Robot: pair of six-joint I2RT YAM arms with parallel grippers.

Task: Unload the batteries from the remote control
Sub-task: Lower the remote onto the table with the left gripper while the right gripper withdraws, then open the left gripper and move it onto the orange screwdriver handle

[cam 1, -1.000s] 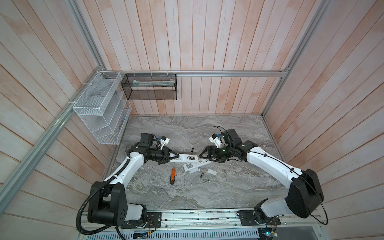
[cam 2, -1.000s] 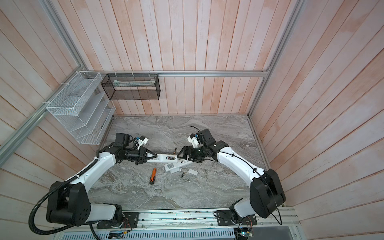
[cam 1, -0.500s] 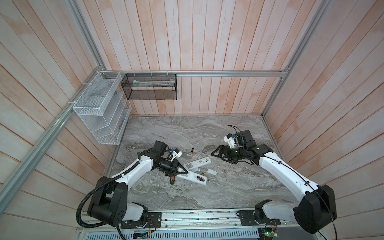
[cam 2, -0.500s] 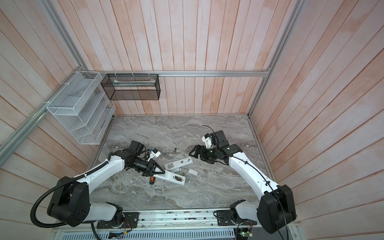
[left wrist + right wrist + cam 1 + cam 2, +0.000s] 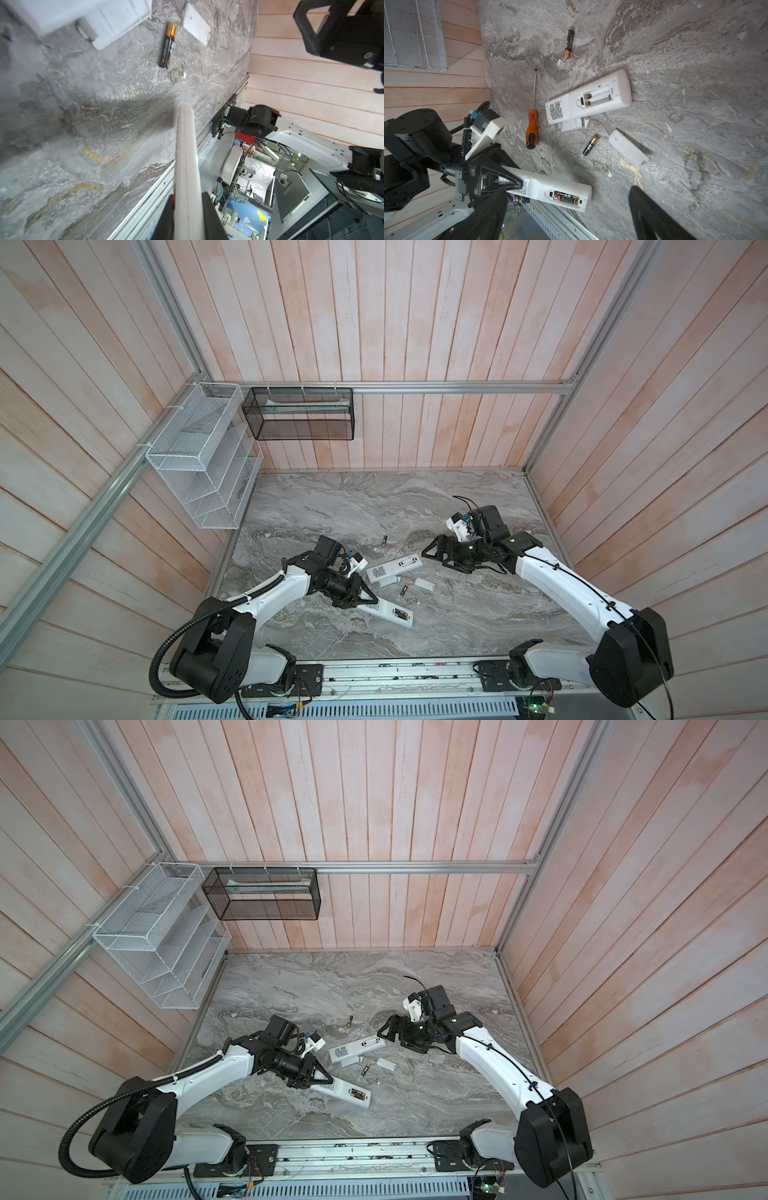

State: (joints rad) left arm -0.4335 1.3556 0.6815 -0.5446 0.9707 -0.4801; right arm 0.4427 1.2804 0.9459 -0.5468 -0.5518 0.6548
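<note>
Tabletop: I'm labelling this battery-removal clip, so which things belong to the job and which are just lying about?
Job: left gripper, shut on the loaded remote; batteries in its compartment; emptied remote; loose battery; second loose battery; detached cover.
Lying about: orange-handled screwdriver; white wire rack; black mesh basket.

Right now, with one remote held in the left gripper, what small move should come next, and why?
Probably bring the open right gripper over the held remote and pinch one of the two batteries in its uncovered bay. The left gripper grips that remote, and the bay of the other remote is empty.
</note>
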